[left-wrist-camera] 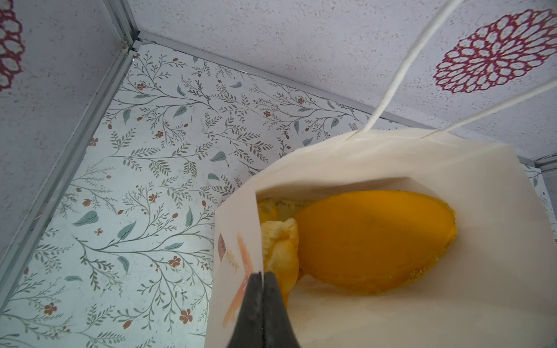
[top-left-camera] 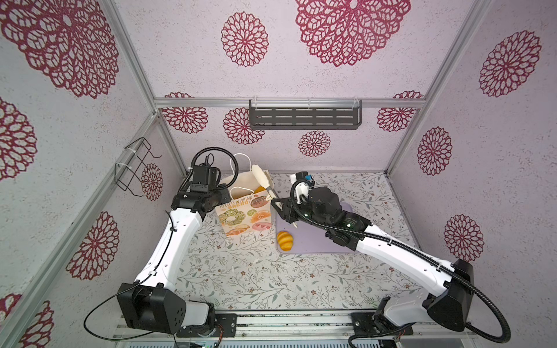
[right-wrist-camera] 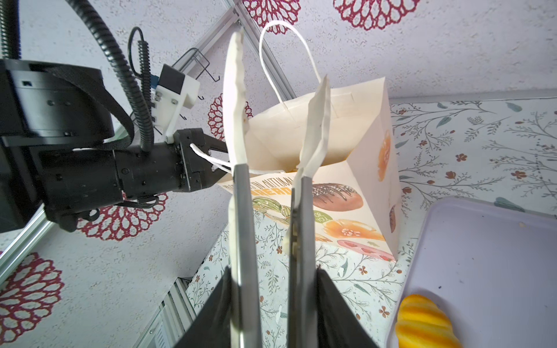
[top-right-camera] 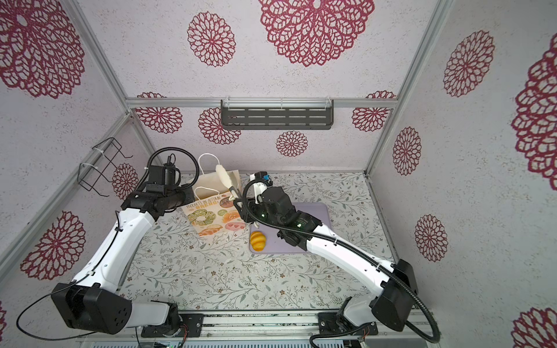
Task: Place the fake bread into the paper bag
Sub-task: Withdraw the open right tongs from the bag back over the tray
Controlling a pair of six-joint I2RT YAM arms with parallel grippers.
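The paper bag [top-left-camera: 244, 214] stands upright at the back left of the table, mouth open. My left gripper [left-wrist-camera: 263, 274] is shut on the bag's near rim. Inside the bag [left-wrist-camera: 407, 319] lie a big orange loaf [left-wrist-camera: 373, 241] and a smaller yellow bun [left-wrist-camera: 280, 250]. My right gripper [right-wrist-camera: 272, 271] is shut on the metal arms of a pair of tongs [top-left-camera: 262, 178]. The white tips [right-wrist-camera: 236, 90] of the tongs stand apart over the bag's mouth with nothing between them. One yellow-orange piece of fake bread [top-left-camera: 285, 241] lies on the lilac tray [top-left-camera: 319, 244].
The tray [top-right-camera: 316, 211] lies right of the bag, under my right arm. A black slotted shelf [top-left-camera: 304, 118] hangs on the back wall and a wire rack [top-left-camera: 135, 165] on the left wall. Walls close in the table at the back and both sides.
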